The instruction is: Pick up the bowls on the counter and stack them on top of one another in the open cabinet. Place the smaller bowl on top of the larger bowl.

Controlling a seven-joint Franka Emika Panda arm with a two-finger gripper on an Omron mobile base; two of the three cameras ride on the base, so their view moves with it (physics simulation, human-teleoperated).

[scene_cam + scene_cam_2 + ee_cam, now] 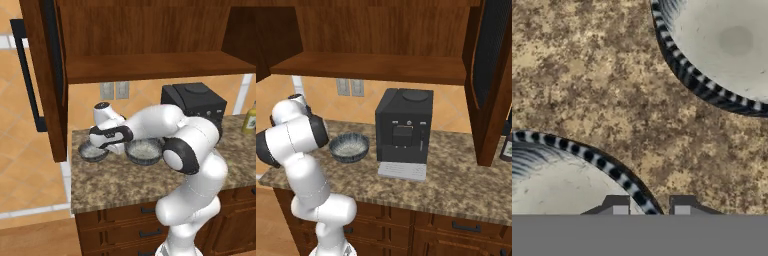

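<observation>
Two dark grey-blue bowls sit side by side on the granite counter [115, 182]. The smaller bowl [90, 151] is on the left and the larger bowl [144, 151] on the right. My gripper [106, 145] points down over the smaller bowl's right edge. In the hand view my gripper [651, 209] is open, its fingertips [619, 209] straddling the ribbed rim of the smaller bowl [557, 185]. The larger bowl [727, 50] lies beyond a strip of counter [612, 75]. The right base view shows the larger bowl [349, 146]; my arm hides the smaller one. Above, the open cabinet shelf [150, 67] is bare.
A black coffee machine [195, 100] stands right of the bowls. The open cabinet door [45, 75] with its long black handle hangs over the counter's left end. A yellow bottle [250, 117] stands far right. Wall outlets [114, 90] sit behind the bowls. Drawers [145, 220] are below.
</observation>
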